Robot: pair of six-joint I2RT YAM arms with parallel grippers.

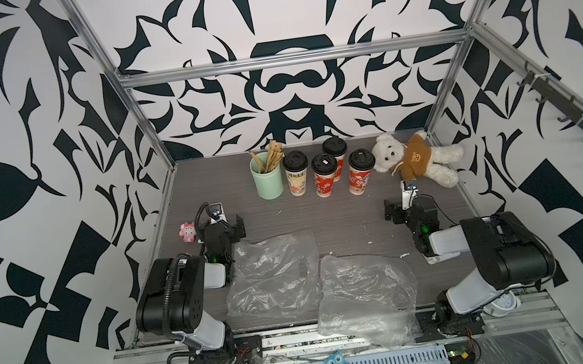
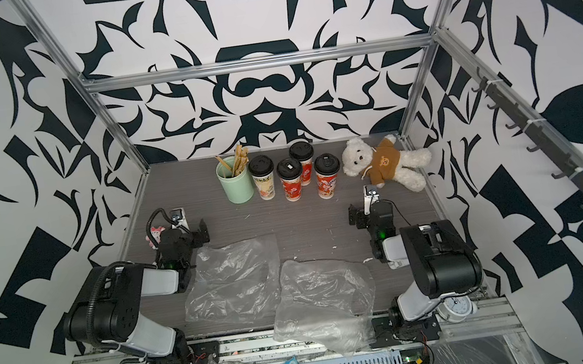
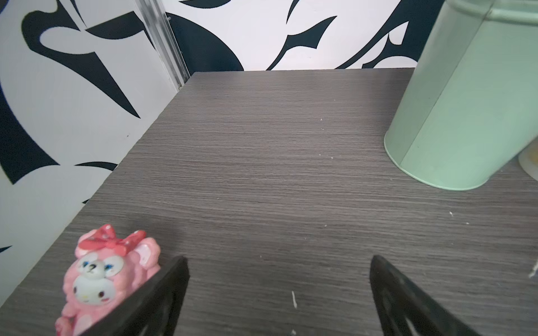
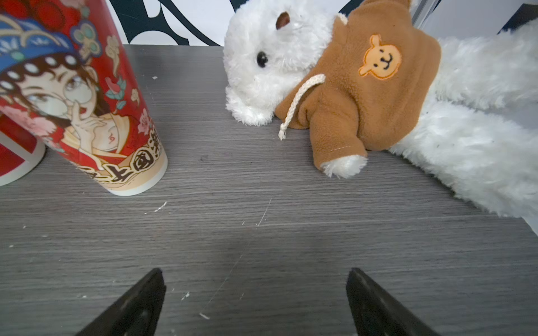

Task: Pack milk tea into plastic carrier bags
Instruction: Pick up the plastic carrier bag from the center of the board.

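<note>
Several milk tea cups with black dome lids stand in a cluster at the back of the table: a cream-yellow cup (image 1: 296,176) and three red ones (image 1: 325,178) (image 1: 336,163) (image 1: 361,175), also seen in a top view (image 2: 292,183). Two clear crinkly plastic carrier bags lie flat near the front, one on the left (image 1: 274,277) and one on the right (image 1: 366,295), whose end hangs over the front rail. My left gripper (image 1: 224,224) (image 3: 279,261) is open over bare table, left of the cups. My right gripper (image 1: 404,206) (image 4: 254,273) is open, near the rightmost red cup (image 4: 87,101).
A mint-green holder (image 1: 266,178) (image 3: 454,116) of brown sticks stands left of the cups. A white teddy bear (image 1: 417,158) (image 4: 364,72) lies at the back right. A pink figurine (image 1: 188,231) (image 3: 107,276) sits beside my left gripper. Patterned walls enclose three sides.
</note>
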